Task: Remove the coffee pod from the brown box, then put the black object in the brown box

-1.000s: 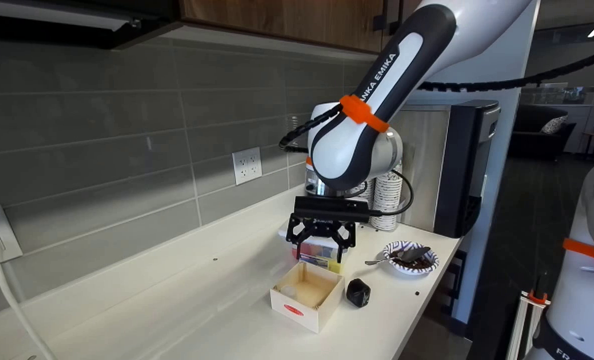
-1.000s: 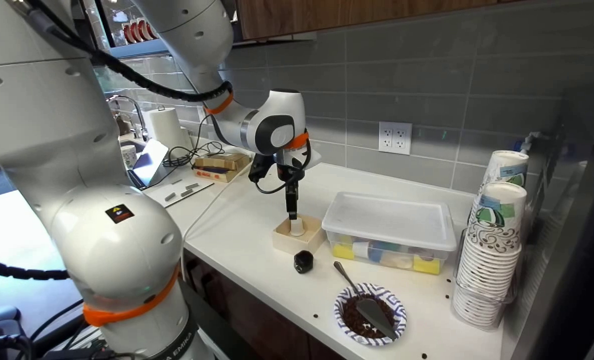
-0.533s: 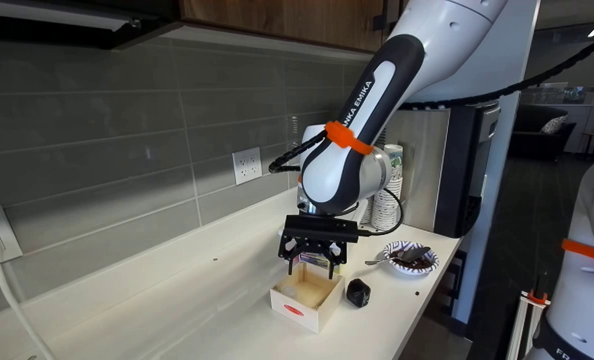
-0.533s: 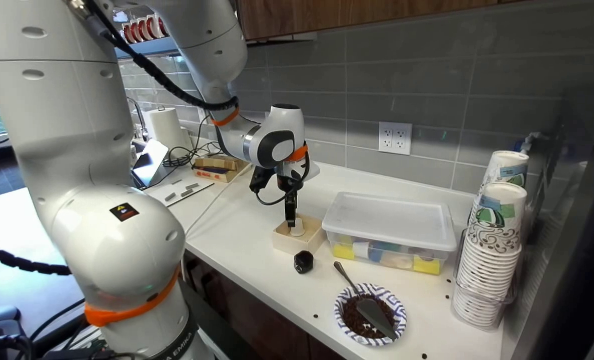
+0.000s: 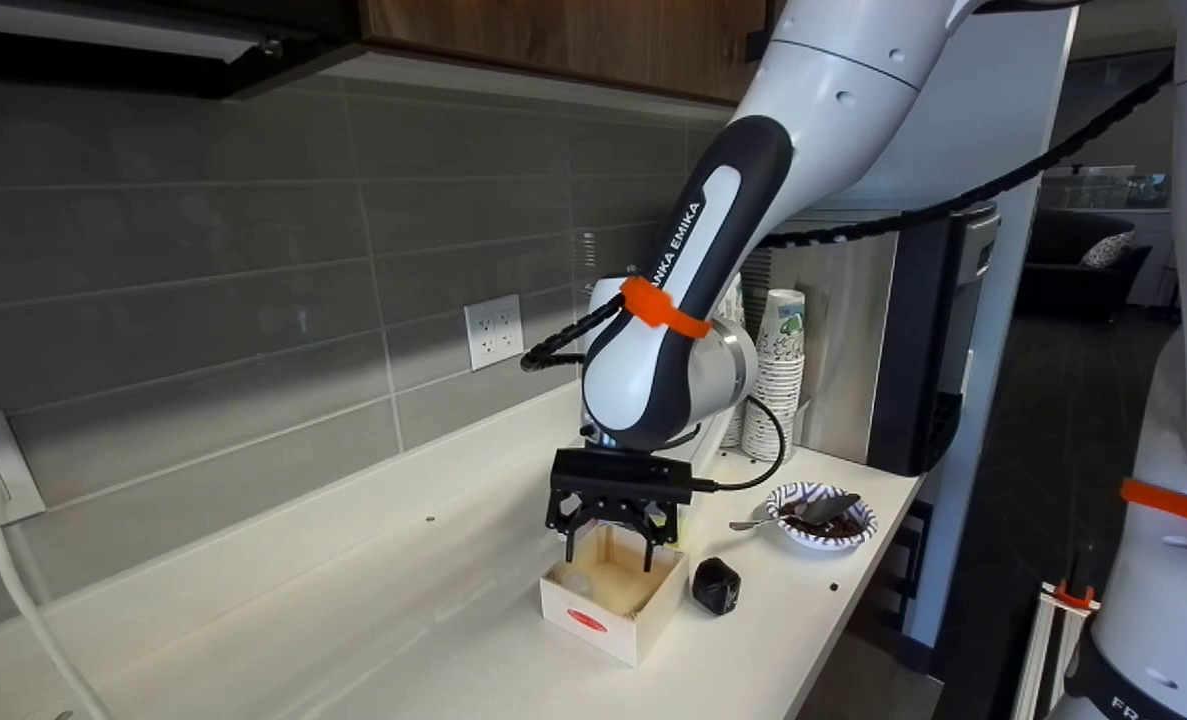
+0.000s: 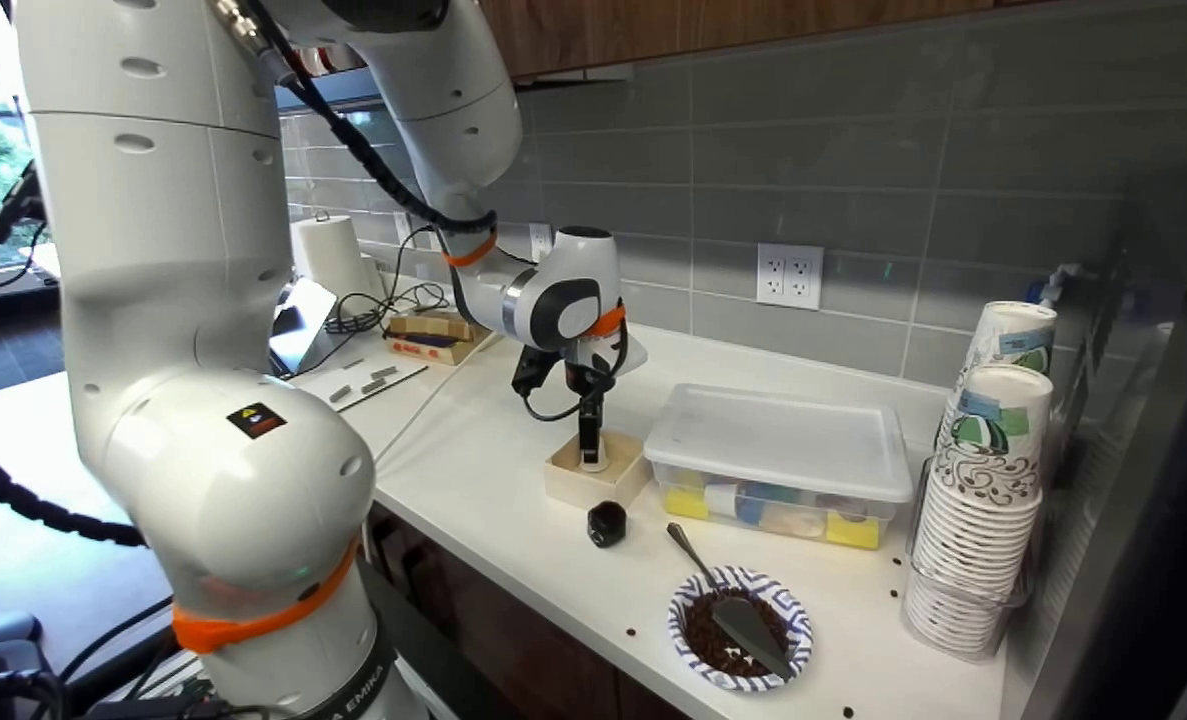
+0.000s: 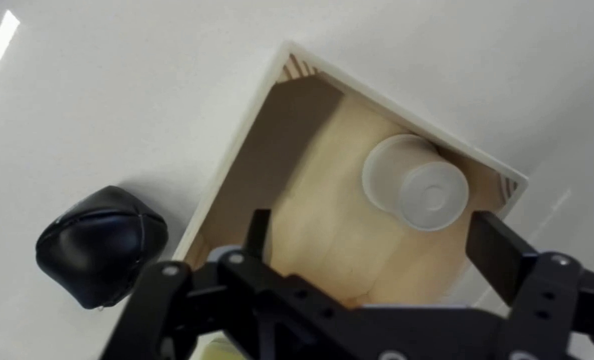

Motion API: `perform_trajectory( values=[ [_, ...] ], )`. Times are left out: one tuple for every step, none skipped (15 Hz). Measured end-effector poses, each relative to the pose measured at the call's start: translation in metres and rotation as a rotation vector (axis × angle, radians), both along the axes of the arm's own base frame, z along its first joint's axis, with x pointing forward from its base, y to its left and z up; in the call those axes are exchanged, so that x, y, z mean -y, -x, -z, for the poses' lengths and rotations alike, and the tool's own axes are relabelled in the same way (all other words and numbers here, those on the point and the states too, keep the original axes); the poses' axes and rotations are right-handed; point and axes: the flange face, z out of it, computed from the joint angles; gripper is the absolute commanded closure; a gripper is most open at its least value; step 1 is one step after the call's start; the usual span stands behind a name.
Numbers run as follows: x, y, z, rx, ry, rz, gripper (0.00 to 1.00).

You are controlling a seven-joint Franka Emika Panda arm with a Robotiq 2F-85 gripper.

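The brown box (image 5: 588,622) is a shallow tan tray on the white counter; it also shows in the other views (image 6: 578,488) (image 7: 229,155). The coffee pod (image 7: 433,197), a whitish, translucent cup-shaped capsule, stands inside it near one corner, and shows faintly in an exterior view (image 5: 577,583). The black object (image 5: 716,587), a faceted black lump (image 7: 101,245), lies on the counter beside the box. My gripper (image 5: 609,566) points down over the box, open and empty. In the wrist view its fingertips (image 7: 369,215) are wide apart, with the pod beyond them, nearer the right finger.
A clear tub with a white lid (image 6: 778,440) stands close beside the box. A patterned bowl (image 6: 680,632) with dark beans and a scoop sits near the counter edge. Stacked paper cups (image 6: 983,540) stand by the dark appliance (image 5: 918,340). A tiled wall (image 5: 203,260) runs behind.
My open gripper has come down from above the box to about the height of its rim, shifting slightly left in an exterior view. The box, pod and black object have not moved.
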Motion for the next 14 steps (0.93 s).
perform_trajectory(
  values=[
    [0.0, -0.001, 0.004, -0.005, 0.001, 0.003, 0.0],
    [-0.001, -0.003, 0.007, -0.009, 0.002, 0.007, 0.0],
    [-0.002, -0.004, 0.009, -0.012, 0.002, 0.011, 0.0],
    [-0.004, -0.006, 0.012, -0.014, 0.002, 0.013, 0.0],
    [-0.005, -0.007, 0.013, -0.015, 0.002, 0.014, 0.0],
    [-0.007, -0.008, 0.014, -0.016, 0.002, 0.015, 0.0],
    [-0.008, -0.009, 0.015, -0.017, 0.002, 0.018, 0.0],
    [-0.01, -0.01, 0.016, -0.019, 0.003, 0.02, 0.0],
    [-0.011, -0.01, 0.017, -0.02, 0.003, 0.021, 0.0],
    [-0.011, -0.01, 0.019, -0.021, 0.004, 0.022, 0.0],
    [-0.012, -0.01, 0.02, -0.023, 0.006, 0.026, 0.0],
    [-0.012, -0.01, 0.021, -0.025, 0.007, 0.03, 0.0],
    [-0.012, -0.01, 0.022, -0.026, 0.008, 0.034, 0.0],
    [-0.012, -0.01, 0.022, -0.027, 0.009, 0.036, 0.0]
  ],
)
